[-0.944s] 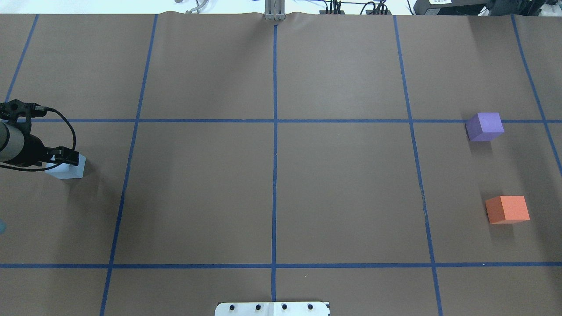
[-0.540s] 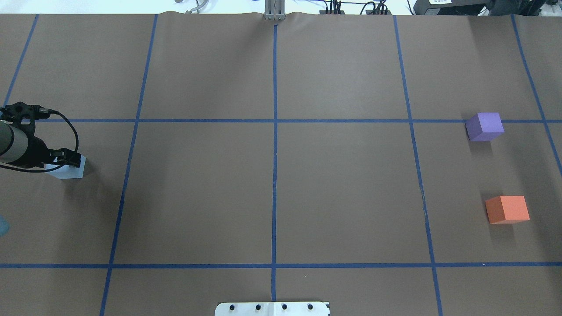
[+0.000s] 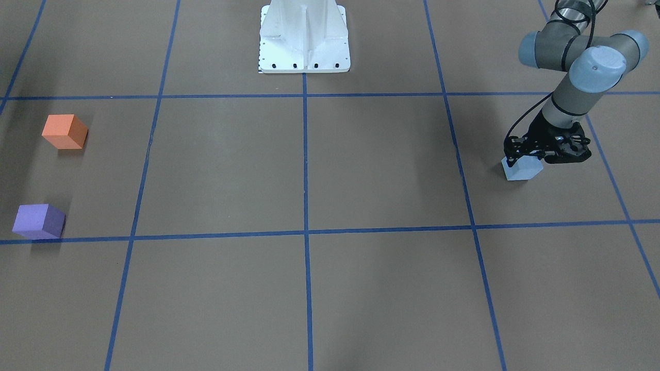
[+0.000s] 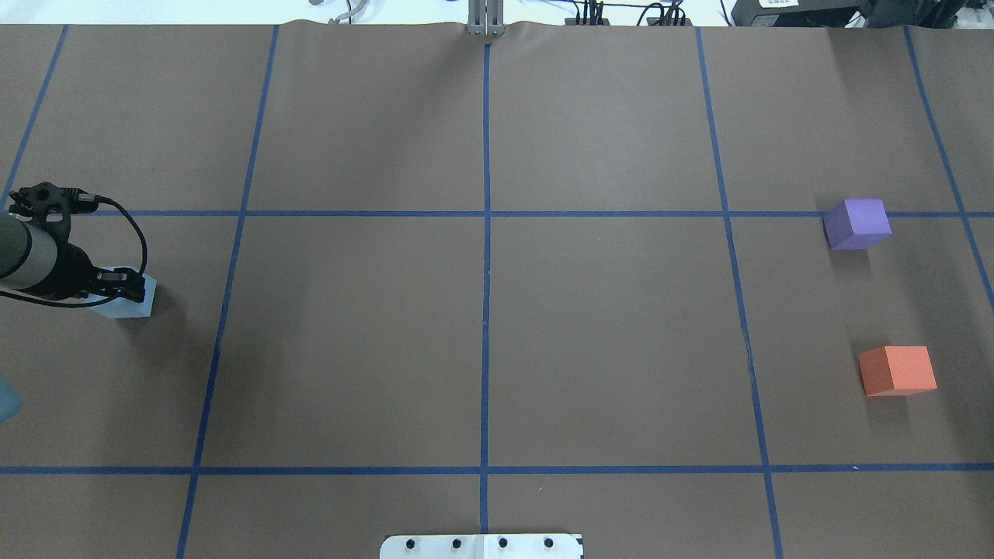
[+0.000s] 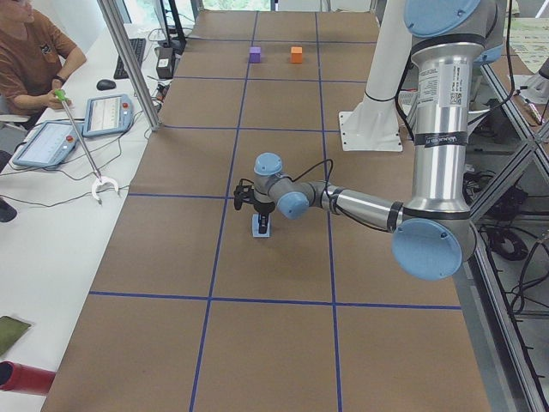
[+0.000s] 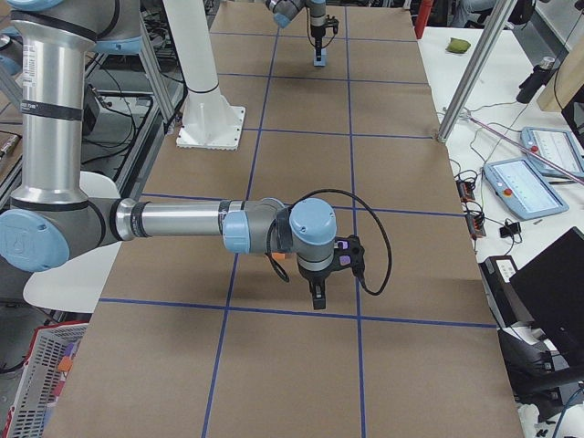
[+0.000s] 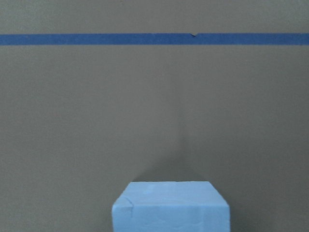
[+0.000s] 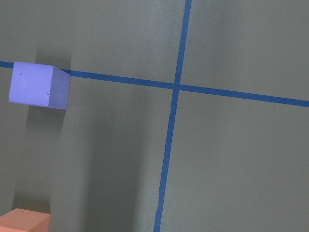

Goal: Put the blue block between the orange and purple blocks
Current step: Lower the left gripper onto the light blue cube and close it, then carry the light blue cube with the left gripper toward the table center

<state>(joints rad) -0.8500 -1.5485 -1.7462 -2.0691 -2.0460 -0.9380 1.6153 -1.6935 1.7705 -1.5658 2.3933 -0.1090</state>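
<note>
Brown paper crossed by blue tape lines [image 4: 486, 310] covers the table [image 4: 349, 365]. Three blocks sit on it, one of each colour. The blue block [image 4: 133, 309] is at the far left end, pinched at its top between the fingers of the left gripper [image 3: 521, 157]. The purple block [image 4: 857, 223] and the orange block [image 4: 898, 370] stand apart from each other at the right end. Of the two arms, the right gripper [image 6: 317, 297] hangs near those two; I cannot tell how its fingers stand.

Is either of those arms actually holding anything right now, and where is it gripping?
The left gripper straddles the top of the blue block, though whether it's clamped cannot be told. The right gripper carries nothing.
</note>
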